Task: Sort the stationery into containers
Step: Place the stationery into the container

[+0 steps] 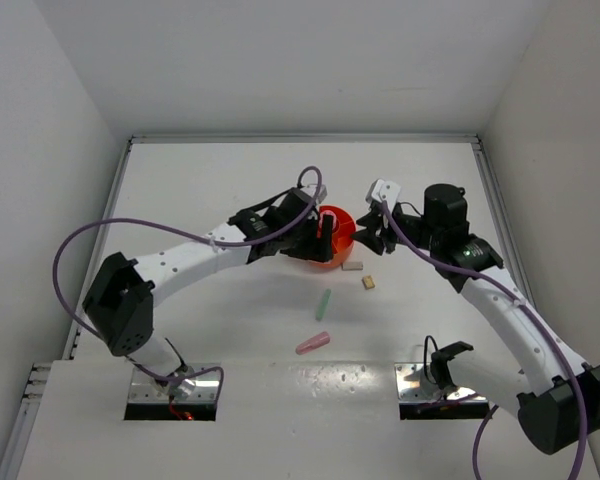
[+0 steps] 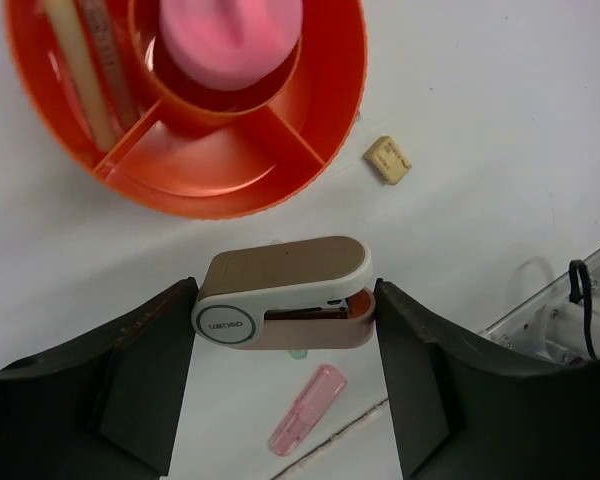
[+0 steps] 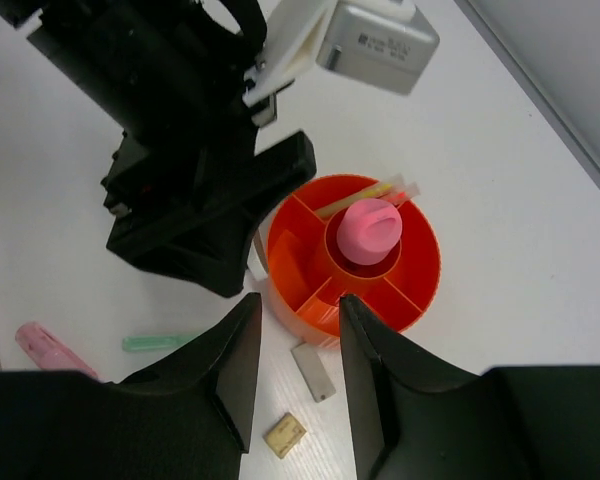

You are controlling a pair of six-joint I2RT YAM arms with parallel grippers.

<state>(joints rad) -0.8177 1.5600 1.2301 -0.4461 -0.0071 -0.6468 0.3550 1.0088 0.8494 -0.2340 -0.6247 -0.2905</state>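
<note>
The orange tub [image 1: 342,240] stands mid-table, with a pink tube [image 2: 230,40] upright in its central well and cream and pink sticks [image 2: 75,70] in one compartment. My left gripper [image 2: 285,300] is shut on a small beige stapler [image 2: 280,265] and holds it just beside the tub's rim [image 2: 230,200]. My right gripper [image 3: 300,310] is open and empty high above the table by the tub's right edge. A green stick [image 1: 323,305], a pink capped tube [image 1: 313,343], a beige block [image 1: 368,283] and a flat grey block [image 1: 352,266] lie on the table.
The left arm's gripper [image 3: 200,200] sits close beside the tub in the right wrist view. White walls enclose the table on three sides. The arm bases and metal mounting plates [image 1: 430,385] are at the near edge.
</note>
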